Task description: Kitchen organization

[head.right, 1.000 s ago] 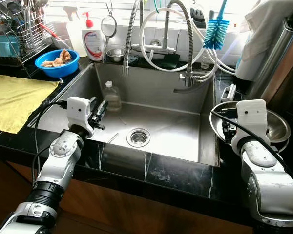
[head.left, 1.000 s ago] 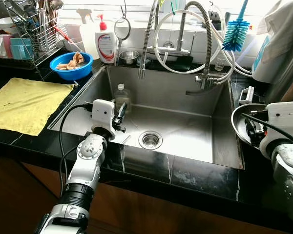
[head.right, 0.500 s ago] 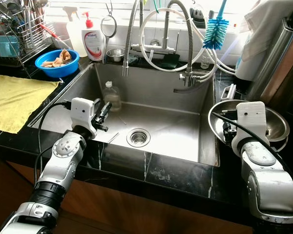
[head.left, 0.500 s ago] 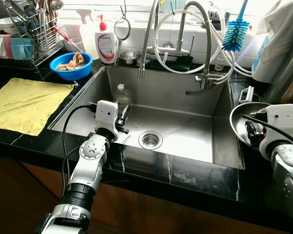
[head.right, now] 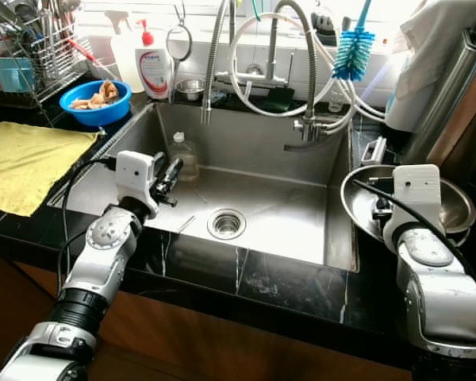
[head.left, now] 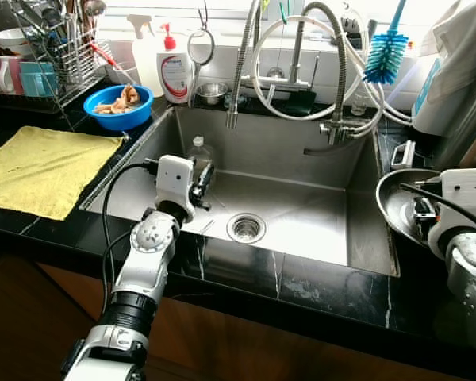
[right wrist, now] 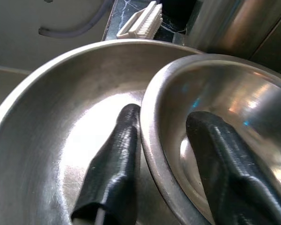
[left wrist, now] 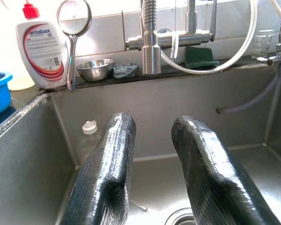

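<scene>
A clear plastic bottle [head.left: 195,152] with a white cap stands in the steel sink [head.left: 301,208] near its back left corner. My left gripper [head.left: 200,178] hovers open over the sink's left side and points at the bottle [left wrist: 90,136], a little short of it, nothing between its fingers [left wrist: 113,140]. On the right counter a smaller steel bowl [right wrist: 225,122] sits inside a wider steel bowl [right wrist: 61,117]. My right gripper [right wrist: 164,115] is open astride the smaller bowl's rim, one finger inside it and one in the wider bowl.
A yellow cloth [head.left: 40,167] lies on the black counter at left, with a blue bowl [head.left: 117,103] and dish rack [head.left: 55,48] behind it. Soap bottle [head.left: 174,67], small steel cup [head.left: 212,91], faucet hoses [head.left: 301,63] and blue brush [head.left: 385,55] line the back. The drain [head.left: 246,228] is mid-sink.
My left gripper has moved forward and a little up towards the bottle. The right gripper stays at the bowls, shifted slightly to the right.
</scene>
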Robot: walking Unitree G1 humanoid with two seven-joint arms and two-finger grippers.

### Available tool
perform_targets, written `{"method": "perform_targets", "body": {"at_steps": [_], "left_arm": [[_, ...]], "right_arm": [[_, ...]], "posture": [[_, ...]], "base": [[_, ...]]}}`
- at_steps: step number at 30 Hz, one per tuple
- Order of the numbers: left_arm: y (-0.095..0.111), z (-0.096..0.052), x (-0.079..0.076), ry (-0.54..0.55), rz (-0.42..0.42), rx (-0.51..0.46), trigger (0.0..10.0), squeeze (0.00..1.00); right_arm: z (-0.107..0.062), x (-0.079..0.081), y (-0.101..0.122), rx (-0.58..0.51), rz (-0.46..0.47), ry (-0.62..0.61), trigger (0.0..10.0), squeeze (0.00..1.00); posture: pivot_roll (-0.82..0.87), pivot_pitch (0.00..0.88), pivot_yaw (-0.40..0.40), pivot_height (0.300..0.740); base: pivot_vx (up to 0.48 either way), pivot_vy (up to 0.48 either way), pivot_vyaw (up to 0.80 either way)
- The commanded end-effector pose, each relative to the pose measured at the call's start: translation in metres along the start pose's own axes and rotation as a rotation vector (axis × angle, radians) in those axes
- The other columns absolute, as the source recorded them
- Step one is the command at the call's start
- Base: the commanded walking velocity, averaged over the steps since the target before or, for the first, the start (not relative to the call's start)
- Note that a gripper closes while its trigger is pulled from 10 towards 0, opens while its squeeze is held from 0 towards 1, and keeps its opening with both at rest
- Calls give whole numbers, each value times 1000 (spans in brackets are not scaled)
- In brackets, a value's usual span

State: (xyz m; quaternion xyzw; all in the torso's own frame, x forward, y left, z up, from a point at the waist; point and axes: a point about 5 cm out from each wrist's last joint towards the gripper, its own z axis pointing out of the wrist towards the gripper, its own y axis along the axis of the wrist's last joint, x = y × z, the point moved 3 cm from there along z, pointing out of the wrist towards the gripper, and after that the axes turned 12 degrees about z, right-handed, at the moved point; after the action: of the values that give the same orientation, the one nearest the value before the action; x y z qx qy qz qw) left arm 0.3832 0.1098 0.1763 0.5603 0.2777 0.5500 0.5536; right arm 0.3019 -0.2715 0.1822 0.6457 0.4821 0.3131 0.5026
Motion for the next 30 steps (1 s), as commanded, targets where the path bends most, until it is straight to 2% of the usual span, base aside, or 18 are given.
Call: {"method": "perform_targets", "body": {"at_steps": [1,16,22,23,24,30], "left_arm": [[4,3,7,14,-1,-12,10000,0],[7,6,9,22,1,-21,10000,0],[9,7,7,22,-13,-27,10000,0],[8,7,7,20,-13,-26,10000,0],[8,7,6,18,-13,-27,10000,0],[8,6,4,15,-22,-27,10000,0]], "right_arm": [[2,-3,-1,7,16,-17,0,0],[1,-1,8,-36,33,-24,0,0],[-3,5,25,-95,40,5,0,0],[-4,6,26,-98,31,6,3765,0],[-5,7,27,-102,24,9,10000,0],[-7,10,31,-106,6,20,10000,0]], "posture": [[-50,0,57,740],[-43,0,59,740],[-49,0,58,740],[-49,0,57,740],[-49,0,57,740],[-50,0,50,740]], "base": [[0,0,0],[0,0,0],[0,0,0],[0,0,0],[0,0,0],[0,0,0]]}}
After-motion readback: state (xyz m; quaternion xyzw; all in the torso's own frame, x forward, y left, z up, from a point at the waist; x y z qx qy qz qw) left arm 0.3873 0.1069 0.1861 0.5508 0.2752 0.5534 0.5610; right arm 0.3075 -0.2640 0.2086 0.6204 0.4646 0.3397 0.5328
